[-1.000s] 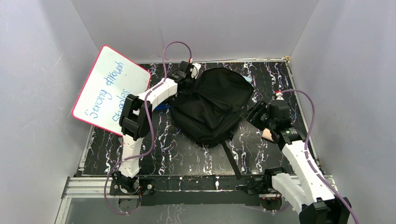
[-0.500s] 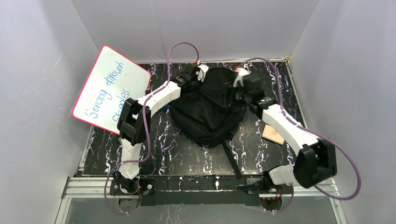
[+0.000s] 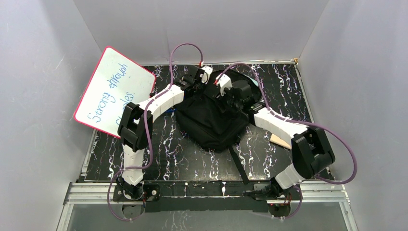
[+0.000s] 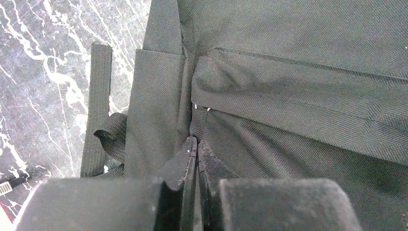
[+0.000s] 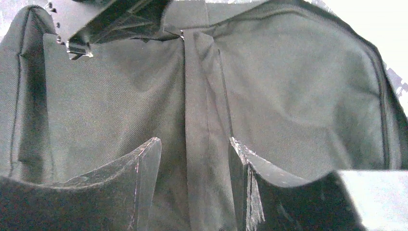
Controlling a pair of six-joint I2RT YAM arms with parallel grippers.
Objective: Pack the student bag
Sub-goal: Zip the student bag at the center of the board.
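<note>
Left gripper (image 4: 195,147) is pinching the large black fabric student bag's (image 4: 298,110) thin webbing tab (image 4: 197,122); the spread right gripper (image 5: 193,149) is risking tugging it loose.

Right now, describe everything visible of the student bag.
The student bag is a large black woven-fabric backpack, slumped on the marbled table, a strap trailing toward the near edge. The left gripper is shut on its webbing tab; the right gripper hangs open over a folded fabric flap.
</note>
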